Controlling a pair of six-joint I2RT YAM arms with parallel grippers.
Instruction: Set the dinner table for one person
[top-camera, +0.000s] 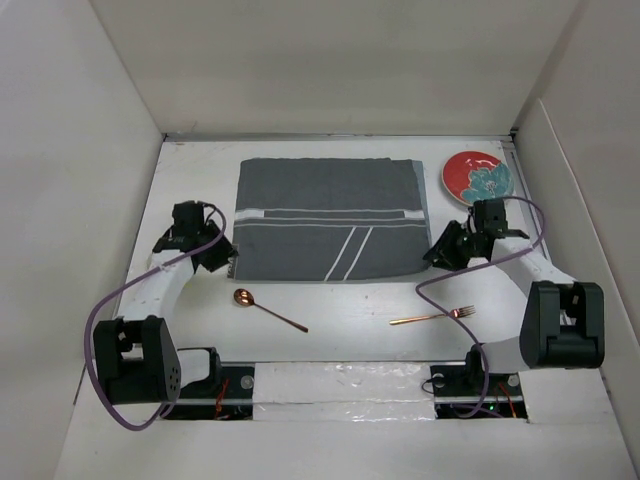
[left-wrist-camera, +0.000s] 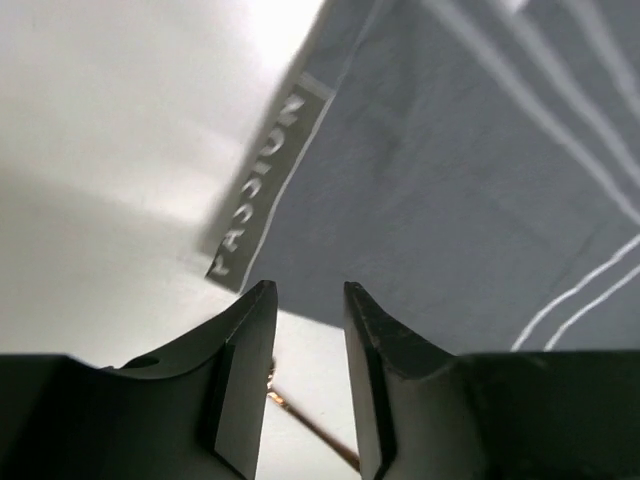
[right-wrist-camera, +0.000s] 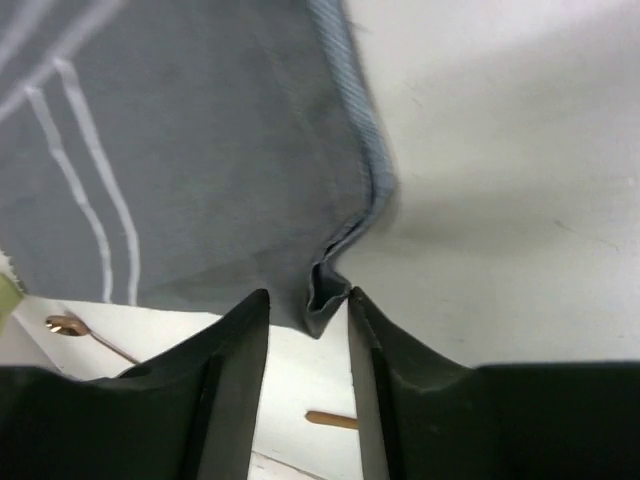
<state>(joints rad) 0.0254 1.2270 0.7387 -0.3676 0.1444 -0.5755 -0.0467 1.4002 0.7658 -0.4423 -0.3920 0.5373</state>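
Note:
The dark grey, white-striped placemat (top-camera: 330, 218) lies flat on the white dinner table (top-camera: 350, 330). My left gripper (top-camera: 222, 262) is open and empty just off the mat's near-left corner; in the left wrist view (left-wrist-camera: 310, 295) the labelled mat edge (left-wrist-camera: 262, 185) lies ahead of it. My right gripper (top-camera: 437, 255) is open at the near-right corner. In the right wrist view (right-wrist-camera: 308, 298) the crumpled mat corner (right-wrist-camera: 325, 290) sits by the fingertips, unclamped. A copper spoon (top-camera: 268, 308) and a copper fork (top-camera: 433, 317) lie in front of the mat. A red plate (top-camera: 477, 177) with a teal flower sits at the far right.
White side panels (top-camera: 80, 200) wall in the table on the left, right and back. The spoon's handle (left-wrist-camera: 310, 425) shows between my left fingers, and the fork's handle end (right-wrist-camera: 330, 420) shows between my right fingers. The arm bases stand at the near edge.

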